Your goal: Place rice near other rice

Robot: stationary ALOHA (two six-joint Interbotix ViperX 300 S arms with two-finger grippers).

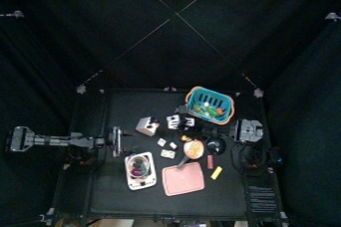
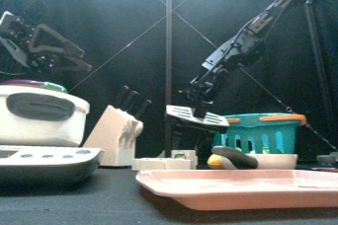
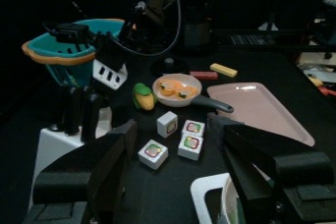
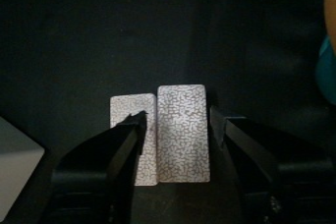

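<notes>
Right gripper (image 4: 176,130) hung over two rice packs (image 4: 182,133) lying side by side, its jaws spread around one.

Right end effector (image 2: 195,116) hangs beside teal basket (image 2: 264,133).

An overhead camera looks straight down on the small black table (image 1: 120,107). A front camera sits level at its edge, close to the pink tray (image 2: 244,186). Both wrist cameras look past their own jaws; the left shares the teal basket (image 3: 63,43) with both.
</notes>
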